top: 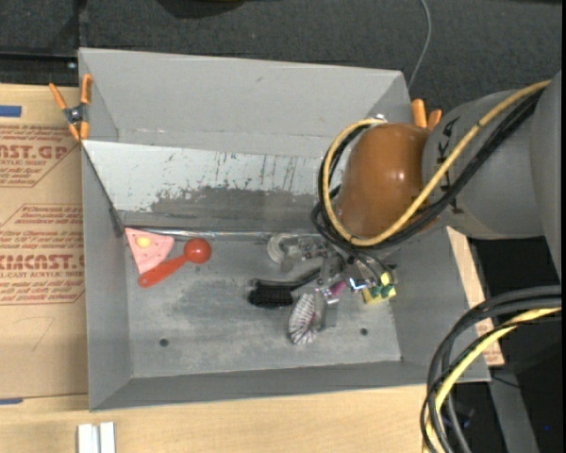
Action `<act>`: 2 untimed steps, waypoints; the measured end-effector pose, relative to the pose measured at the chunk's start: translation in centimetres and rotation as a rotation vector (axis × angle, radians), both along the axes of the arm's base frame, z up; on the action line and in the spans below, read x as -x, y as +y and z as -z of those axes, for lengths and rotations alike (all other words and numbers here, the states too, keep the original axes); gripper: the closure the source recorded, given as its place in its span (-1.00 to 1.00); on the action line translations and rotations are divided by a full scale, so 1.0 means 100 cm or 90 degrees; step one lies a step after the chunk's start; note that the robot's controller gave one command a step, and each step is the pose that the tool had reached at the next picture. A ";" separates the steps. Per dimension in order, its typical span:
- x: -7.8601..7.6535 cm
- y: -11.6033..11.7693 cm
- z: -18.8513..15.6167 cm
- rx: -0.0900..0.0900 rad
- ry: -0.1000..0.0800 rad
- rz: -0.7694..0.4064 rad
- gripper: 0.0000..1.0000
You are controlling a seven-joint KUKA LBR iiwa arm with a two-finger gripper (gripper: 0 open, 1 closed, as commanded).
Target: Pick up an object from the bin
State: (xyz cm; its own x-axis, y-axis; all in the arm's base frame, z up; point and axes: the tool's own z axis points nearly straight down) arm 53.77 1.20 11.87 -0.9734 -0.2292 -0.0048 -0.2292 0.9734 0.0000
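Gripper (332,281) down btwn black brush (269,295) & grey patterned bundle (305,321); can't tell if fingers are spread. Might snag both, drop one imo.

In the bin (104,328), a spoon (170,262) lies at 9 o'clock of the floor, with a wedge (149,245) touching it at its 10 o'clock. A brush (272,295) lies near the middle, with a ring (285,248) at its 12 o'clock, a tassel (305,321) just beside it at 5 o'clock, and a small block (379,292) at 3 o'clock.
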 end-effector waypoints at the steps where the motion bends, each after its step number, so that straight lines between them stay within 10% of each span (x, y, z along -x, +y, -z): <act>1: 0.046 -0.073 0.043 0.002 -0.004 -0.167 -1.00; 2: 0.015 0.007 0.049 -0.002 -0.003 -0.003 -1.00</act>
State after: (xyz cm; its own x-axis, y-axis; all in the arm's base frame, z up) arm 52.28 1.86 7.02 -0.9722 -0.2340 -0.0103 -0.2340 0.9722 0.0027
